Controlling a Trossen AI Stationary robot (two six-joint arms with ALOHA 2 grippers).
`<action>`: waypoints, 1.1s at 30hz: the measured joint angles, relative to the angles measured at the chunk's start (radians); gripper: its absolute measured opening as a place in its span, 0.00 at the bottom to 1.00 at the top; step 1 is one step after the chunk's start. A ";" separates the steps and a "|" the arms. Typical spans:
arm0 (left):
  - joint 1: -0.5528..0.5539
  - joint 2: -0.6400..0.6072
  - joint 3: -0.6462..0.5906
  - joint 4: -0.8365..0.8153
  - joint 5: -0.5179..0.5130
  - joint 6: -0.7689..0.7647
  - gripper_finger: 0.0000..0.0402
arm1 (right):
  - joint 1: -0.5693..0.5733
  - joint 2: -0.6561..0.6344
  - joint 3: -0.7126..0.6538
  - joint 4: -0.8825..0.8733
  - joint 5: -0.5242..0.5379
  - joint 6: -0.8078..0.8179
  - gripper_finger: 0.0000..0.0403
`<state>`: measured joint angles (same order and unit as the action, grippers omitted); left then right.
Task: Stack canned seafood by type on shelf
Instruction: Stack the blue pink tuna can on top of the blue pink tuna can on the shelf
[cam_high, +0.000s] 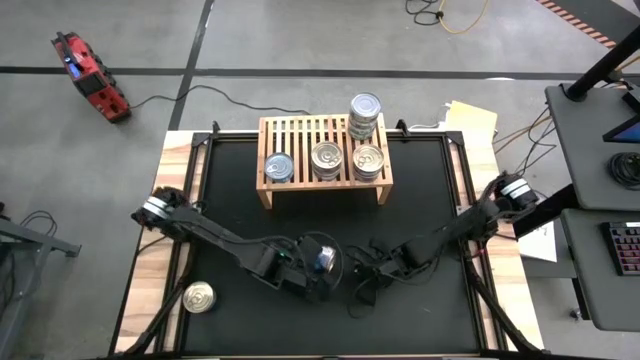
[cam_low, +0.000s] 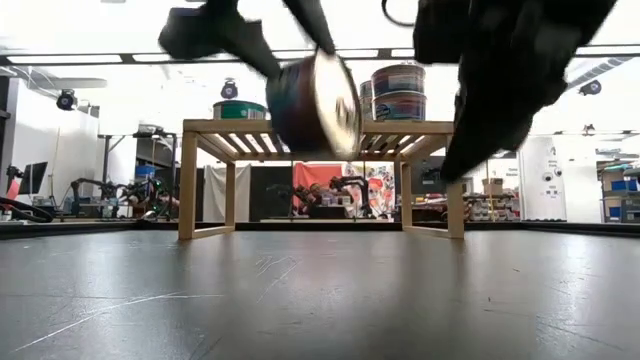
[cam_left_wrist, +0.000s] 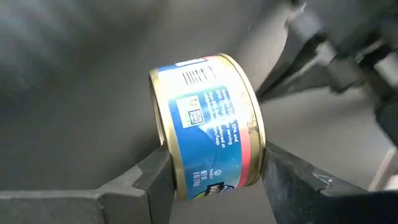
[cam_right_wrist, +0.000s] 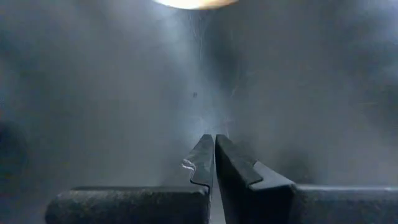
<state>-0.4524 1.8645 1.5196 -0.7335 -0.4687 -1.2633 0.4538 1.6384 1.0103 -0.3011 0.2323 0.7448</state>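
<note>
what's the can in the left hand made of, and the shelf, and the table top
Can in the left hand: looks like metal, with shiny gold-toned rims and a glossy blue printed label around its side. Shelf: pale unfinished-looking wood with visible slats. Table top: a matte black sheet, maybe rubber or plastic, lightly scuffed.

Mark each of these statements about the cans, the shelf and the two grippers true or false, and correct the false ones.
1. The left gripper holds a blue-labelled can. True.
2. The right gripper is open. False: its fingers are shut together, holding nothing.
3. The shelf carries no cans. False: several stand on it, including a stack at its back right.
4. A lone can sits on the mat near the front left corner. True.
</note>
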 joint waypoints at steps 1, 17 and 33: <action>0.003 -0.024 0.000 0.001 -0.022 0.015 0.45 | 0.000 -0.026 0.000 -0.017 0.000 -0.005 0.02; 0.144 -0.397 0.000 0.458 -0.085 0.551 0.45 | -0.007 -0.527 0.013 -0.233 0.274 -0.199 0.02; 0.165 -0.402 0.004 0.629 -0.002 -0.060 0.45 | 0.042 -0.634 0.328 -0.135 0.336 -0.974 0.03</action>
<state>-0.2878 1.4625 1.5234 -0.1042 -0.4705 -1.3234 0.4953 1.0040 1.3388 -0.4359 0.5686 -0.2294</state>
